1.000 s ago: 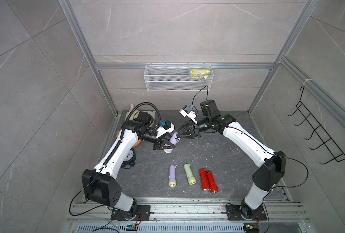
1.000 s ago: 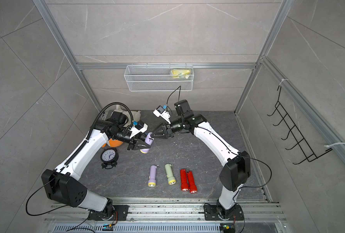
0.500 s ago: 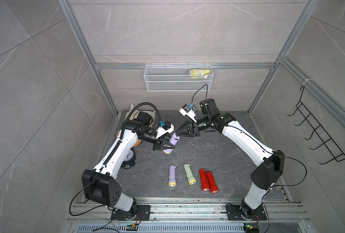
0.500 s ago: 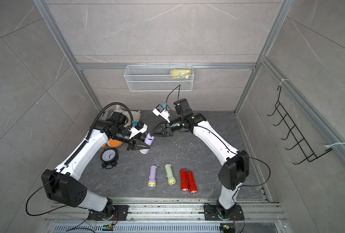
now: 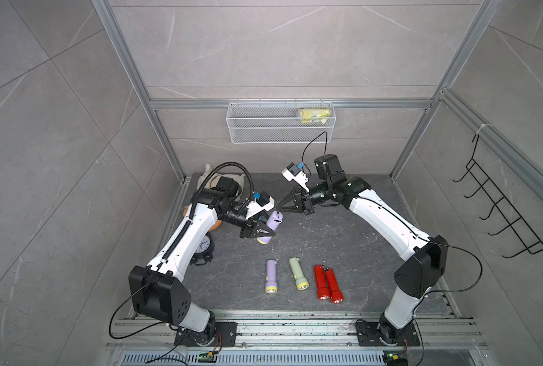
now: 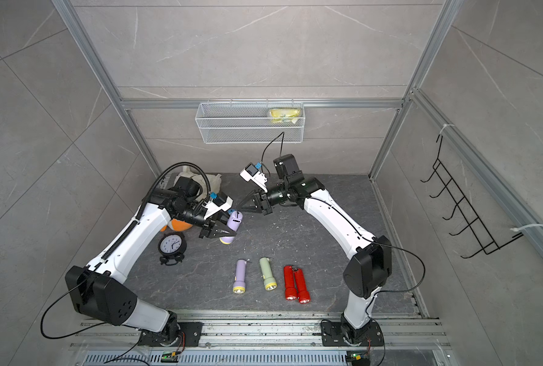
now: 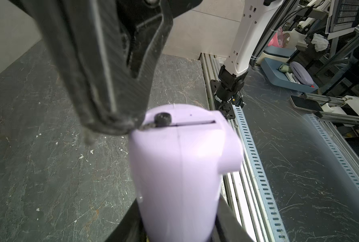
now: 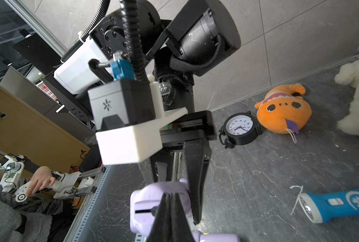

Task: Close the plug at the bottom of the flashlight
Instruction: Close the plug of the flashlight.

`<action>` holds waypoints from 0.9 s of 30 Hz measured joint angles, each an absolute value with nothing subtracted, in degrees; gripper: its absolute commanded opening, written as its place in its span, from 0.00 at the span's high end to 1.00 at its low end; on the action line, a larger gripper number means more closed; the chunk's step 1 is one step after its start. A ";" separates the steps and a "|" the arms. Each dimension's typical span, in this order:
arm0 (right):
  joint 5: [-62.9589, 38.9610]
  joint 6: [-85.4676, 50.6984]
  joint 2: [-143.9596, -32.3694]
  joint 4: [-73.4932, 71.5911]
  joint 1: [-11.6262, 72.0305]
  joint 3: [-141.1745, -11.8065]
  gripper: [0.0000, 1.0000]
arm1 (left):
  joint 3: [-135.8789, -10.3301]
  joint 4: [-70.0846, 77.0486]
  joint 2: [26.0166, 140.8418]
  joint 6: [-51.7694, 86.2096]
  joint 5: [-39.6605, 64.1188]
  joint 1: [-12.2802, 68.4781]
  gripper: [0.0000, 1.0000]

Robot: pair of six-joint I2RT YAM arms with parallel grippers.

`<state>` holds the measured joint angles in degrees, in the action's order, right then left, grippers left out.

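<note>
**Fig.** Your left gripper [image 5: 267, 232] clamps the purple flashlight [image 5: 274, 221] mid-body, base end tilted up, so the plug [image 7: 162, 119] faces the right gripper [image 5: 280, 207]. Its jaws, pressed together into one point, reach in from 2 o'clock, apparently to push the plug home.

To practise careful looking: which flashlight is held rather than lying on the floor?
The purple flashlight in the left gripper; its purple twin, the green one, blue one and red pair lie flat.
</note>
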<state>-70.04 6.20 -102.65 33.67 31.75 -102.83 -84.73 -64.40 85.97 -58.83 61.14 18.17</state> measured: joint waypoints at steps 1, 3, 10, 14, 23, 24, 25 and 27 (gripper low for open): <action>-70.06 6.17 -102.65 33.67 31.77 -102.80 0.89 | -84.73 -64.31 85.97 -58.83 61.14 18.17 1.00; -70.00 6.00 -102.65 33.67 31.83 -102.80 0.83 | -84.73 -64.16 85.97 -58.81 61.19 18.17 1.00; -69.45 5.82 -102.65 33.89 32.03 -102.83 0.66 | -84.73 -63.64 85.97 -58.81 61.41 18.17 1.00; -69.43 5.82 -102.65 33.87 32.03 -102.89 0.65 | -84.73 -63.40 85.97 -58.81 61.41 18.20 1.00; -71.29 5.87 -102.65 33.91 32.69 -102.96 0.64 | -84.73 -62.54 85.97 -58.81 61.60 18.33 1.00; -71.44 6.09 -102.65 34.06 32.73 -102.80 0.64 | -84.73 -62.61 85.97 -58.83 61.56 18.37 1.00; -71.57 6.24 -102.63 34.13 32.73 -102.63 0.64 | -84.73 -62.76 85.97 -58.83 61.41 18.37 1.00; -71.66 6.46 -102.63 34.35 32.73 -102.52 0.64 | -84.73 -62.96 85.97 -58.83 61.32 18.39 1.00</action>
